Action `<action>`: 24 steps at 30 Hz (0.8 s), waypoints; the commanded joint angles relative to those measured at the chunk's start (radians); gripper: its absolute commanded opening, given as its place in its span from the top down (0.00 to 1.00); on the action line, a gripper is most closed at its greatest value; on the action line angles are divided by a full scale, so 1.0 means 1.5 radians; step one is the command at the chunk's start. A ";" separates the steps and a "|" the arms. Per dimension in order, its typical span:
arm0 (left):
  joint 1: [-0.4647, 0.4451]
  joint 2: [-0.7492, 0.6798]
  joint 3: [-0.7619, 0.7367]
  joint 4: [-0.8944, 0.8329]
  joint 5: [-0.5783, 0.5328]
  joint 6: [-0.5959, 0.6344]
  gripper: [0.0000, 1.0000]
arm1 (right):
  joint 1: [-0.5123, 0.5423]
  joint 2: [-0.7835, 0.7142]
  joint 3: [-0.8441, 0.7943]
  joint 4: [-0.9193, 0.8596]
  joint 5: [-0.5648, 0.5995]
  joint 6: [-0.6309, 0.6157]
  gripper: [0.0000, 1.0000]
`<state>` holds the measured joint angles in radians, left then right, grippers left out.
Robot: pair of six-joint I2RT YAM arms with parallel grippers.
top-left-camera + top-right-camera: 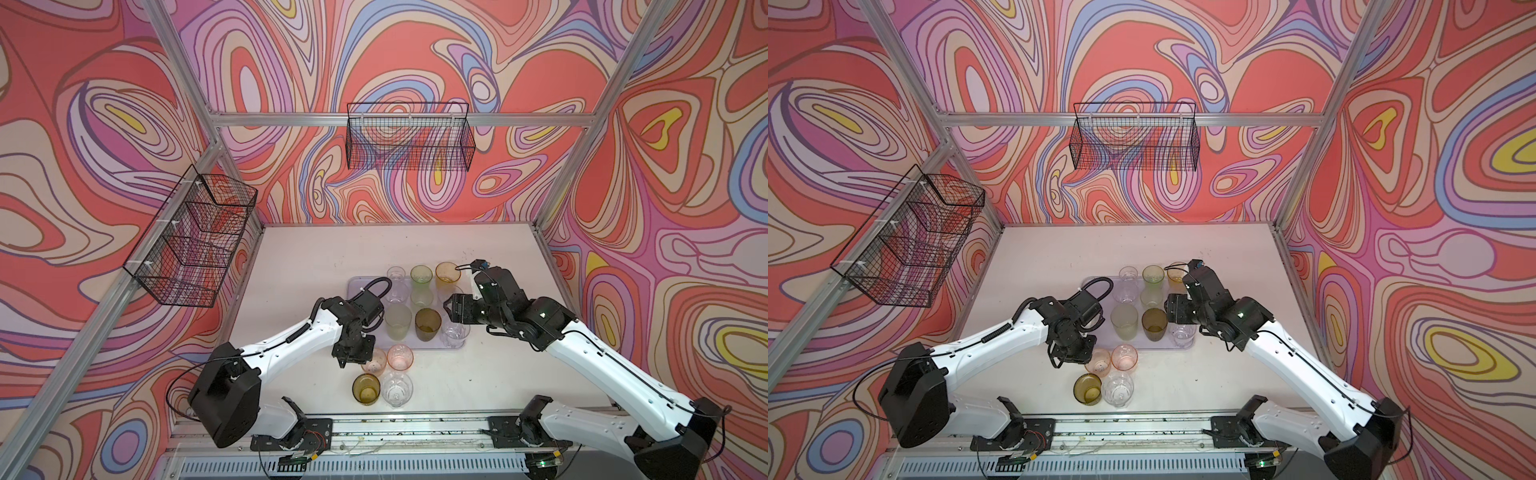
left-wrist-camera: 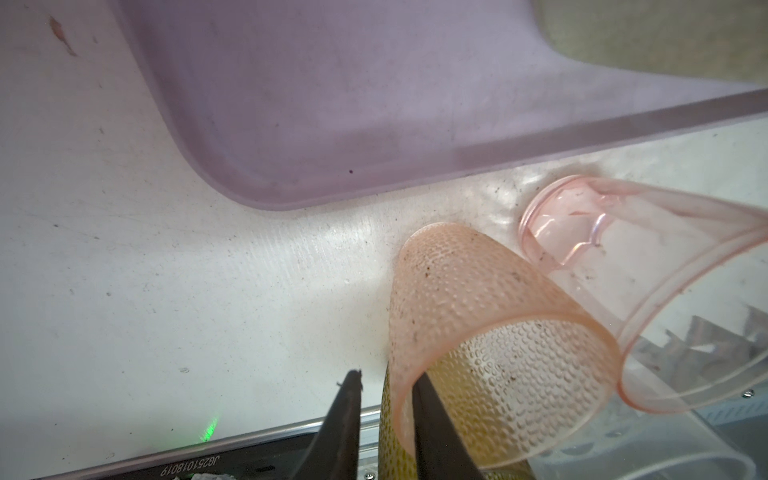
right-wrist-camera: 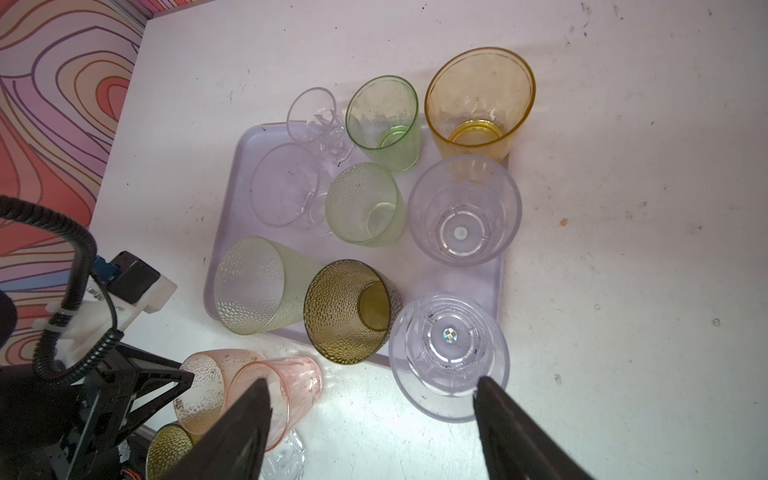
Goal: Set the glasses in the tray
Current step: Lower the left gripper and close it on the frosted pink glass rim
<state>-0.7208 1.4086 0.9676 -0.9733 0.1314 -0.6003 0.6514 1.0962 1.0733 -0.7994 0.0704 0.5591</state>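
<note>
Table (image 1: 498, 374): lavender tray (image 2: 332, 104) mid-table, most glasses (image 1: 428, 324) upright on it, four just off its near edge. There my left gripper (image 2: 386, 376) straddles the dimpled pink tumbler (image 2: 478, 291) rim; clamped or not, cannot tell. My right gripper (image 3: 372, 380) is spread wide, empty, over the tray's near-right corner.

Operator: Which items are obscured?
Technician: In a top view, the right arm (image 1: 1219, 309) hides most of a clear glass (image 1: 1176, 274). Left wrist view: tray (image 2: 374, 104) and clear glass (image 2: 706, 451) cropped by frame edges; olive glass (image 2: 388, 436) mostly behind the pink dimpled glass (image 2: 478, 311).
</note>
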 commanded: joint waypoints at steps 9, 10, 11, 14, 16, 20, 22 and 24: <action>0.000 0.005 -0.010 -0.003 -0.009 -0.012 0.81 | 0.003 0.006 -0.010 0.004 0.002 -0.002 0.20; 0.000 0.006 -0.009 -0.003 -0.010 -0.012 0.82 | 0.003 0.005 -0.010 0.004 0.002 -0.002 0.20; 0.000 0.006 -0.010 -0.004 -0.011 -0.012 0.83 | 0.003 0.005 -0.010 0.004 0.002 -0.002 0.20; 0.000 0.005 -0.009 -0.004 -0.011 -0.016 0.85 | 0.003 0.004 -0.012 0.004 0.002 -0.002 0.20; 0.000 0.004 -0.008 -0.004 -0.012 -0.020 0.86 | 0.003 0.004 -0.012 0.004 0.002 -0.002 0.20; 0.000 0.001 -0.003 -0.015 -0.023 -0.018 0.88 | 0.004 0.004 -0.012 0.005 0.004 -0.002 0.20; 0.000 0.000 -0.001 -0.020 -0.028 -0.018 0.89 | 0.003 0.006 -0.010 0.005 0.004 -0.003 0.20; 0.000 -0.002 0.001 -0.025 -0.032 -0.018 0.91 | 0.004 0.006 -0.010 0.005 0.004 -0.004 0.20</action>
<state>-0.7208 1.4090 0.9657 -0.9737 0.1165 -0.6132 0.6514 1.0969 1.0657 -0.7994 0.0708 0.5591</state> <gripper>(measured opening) 0.103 0.800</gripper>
